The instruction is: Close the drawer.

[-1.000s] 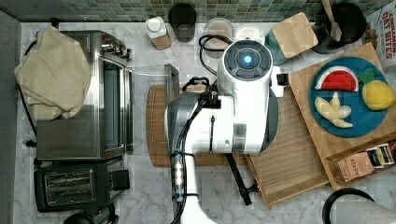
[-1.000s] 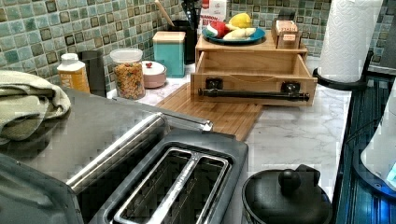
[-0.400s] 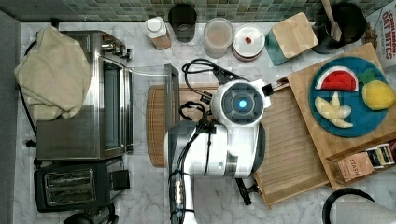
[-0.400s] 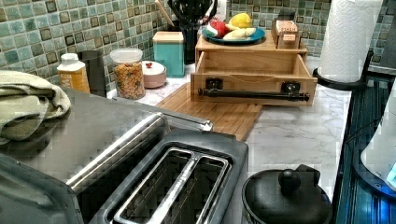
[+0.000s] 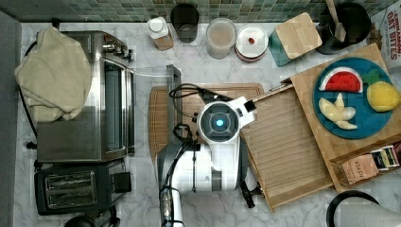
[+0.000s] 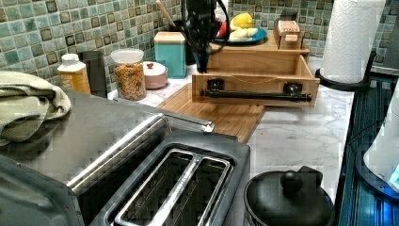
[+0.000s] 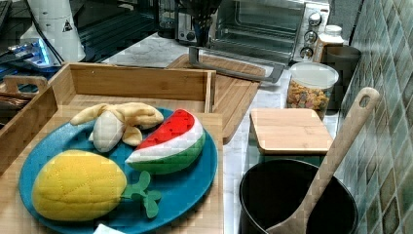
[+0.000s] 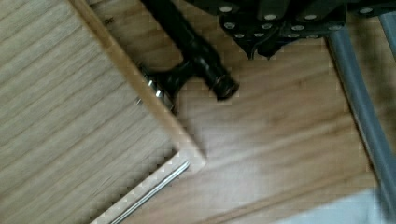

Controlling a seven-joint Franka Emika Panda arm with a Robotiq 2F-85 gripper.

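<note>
The drawer [image 5: 288, 146] is a shallow light-wood tray with a ribbed bottom, pulled out of the wooden box [image 5: 326, 142] toward the top view's left. A black bar handle [image 6: 256, 95] runs along its front. My arm [image 5: 220, 122] hangs over the drawer's front edge near the far end of the handle. My gripper [image 6: 202, 60] points down just beside the front's far corner, fingers together and holding nothing. In the wrist view the gripper [image 8: 260, 50] hovers over the cutting board, close to the handle's end [image 8: 226, 86] and the drawer's corner [image 8: 187, 158].
The cutting board [image 5: 161, 113] lies under the arm, with the toaster oven's open door [image 5: 172, 109] resting on it. A toaster [image 5: 71, 189] stands near the oven. A blue plate [image 5: 373, 127] of toy fruit tops the box. Jars [image 5: 220, 38] line the tiled wall.
My arm has swung toward the top view's lower left and dropped down. In the left view the gripper has come down beside the drawer front's far corner.
</note>
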